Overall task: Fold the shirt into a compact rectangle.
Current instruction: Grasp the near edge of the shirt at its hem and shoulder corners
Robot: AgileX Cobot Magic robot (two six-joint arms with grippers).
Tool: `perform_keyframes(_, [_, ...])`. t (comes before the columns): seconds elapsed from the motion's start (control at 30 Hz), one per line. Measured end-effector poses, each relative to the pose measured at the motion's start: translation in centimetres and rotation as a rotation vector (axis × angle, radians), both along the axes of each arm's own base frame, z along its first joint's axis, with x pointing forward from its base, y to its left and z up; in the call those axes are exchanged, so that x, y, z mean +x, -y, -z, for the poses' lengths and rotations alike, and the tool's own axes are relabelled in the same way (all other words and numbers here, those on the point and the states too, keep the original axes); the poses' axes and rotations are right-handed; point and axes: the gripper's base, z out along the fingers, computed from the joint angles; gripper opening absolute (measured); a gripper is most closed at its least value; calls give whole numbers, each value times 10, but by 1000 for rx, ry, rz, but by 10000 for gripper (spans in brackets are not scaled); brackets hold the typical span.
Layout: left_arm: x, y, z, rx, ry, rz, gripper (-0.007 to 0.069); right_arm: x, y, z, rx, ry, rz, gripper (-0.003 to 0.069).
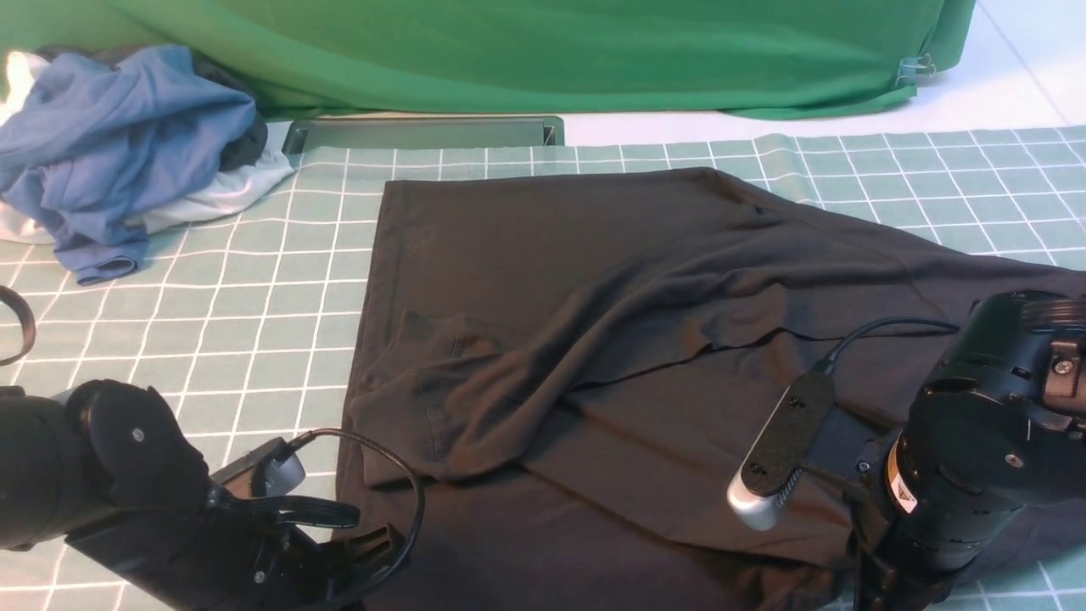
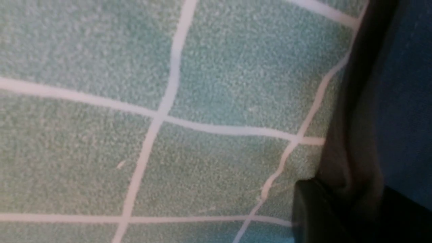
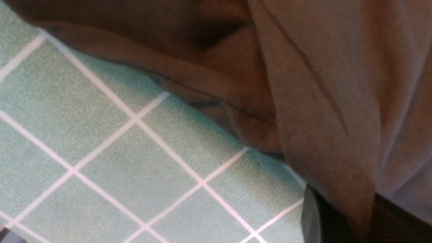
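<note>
Front view: the shirt is lying spread on the checked cloth with its left sleeve folded in. Its near hem is being taken at both ends, likely starting a bottom-up fold that needs an even lift.
Left wrist view: the left gripper is pinching the hem, jaws nearly closed.
Right wrist view: the right gripper is clamping bunched fabric, jaws nearly closed.

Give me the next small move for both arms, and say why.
Probably raise both arms a little, together, to lift the near edge off the cloth. The right gripper is shut on a fold of the shirt at its near edge, and the left gripper seems pinched on the near left edge. The shirt lies wide and rumpled, not yet a rectangle.
</note>
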Motion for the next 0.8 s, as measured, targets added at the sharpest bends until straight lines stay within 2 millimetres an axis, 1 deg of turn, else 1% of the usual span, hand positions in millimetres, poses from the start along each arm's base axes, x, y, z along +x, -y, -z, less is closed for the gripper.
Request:
perform_keyframes(0.07, [0, 0, 0, 6, 3, 5, 32, 0, 0, 0, 1, 1, 0, 88])
perform_keyframes(0.27, [-2, -2, -5, 15, 27, 30, 27, -1, 1, 0, -7, -7, 2, 88])
perform_keyframes(0.3, [-5, -4, -12, 18, 40, 46, 27, -1, 2, 0, -14, -13, 12, 88])
perform_keyframes(0.33, [-6, -4, -13, 21, 42, 47, 27, -2, 2, 0, -18, -16, 14, 88])
perform_keyframes(0.4, [-14, -8, -26, 35, 53, 60, 27, -5, 5, -2, -39, -34, 39, 88])
perform_keyframes(0.47, [-17, -11, -39, 50, 71, 54, 27, -7, 6, -4, -42, -52, 59, 88])
perform_keyframes(0.57, [-21, -15, -62, 70, 126, 70, 27, -12, 4, -3, -15, -99, 97, 88])
perform_keyframes(0.63, [-26, -17, -72, 75, 133, 81, 27, -17, 3, -1, 8, -136, 123, 88])
perform_keyframes(0.8, [-34, -19, -77, 79, 100, 95, 27, -29, 6, 10, 14, -210, 166, 88])
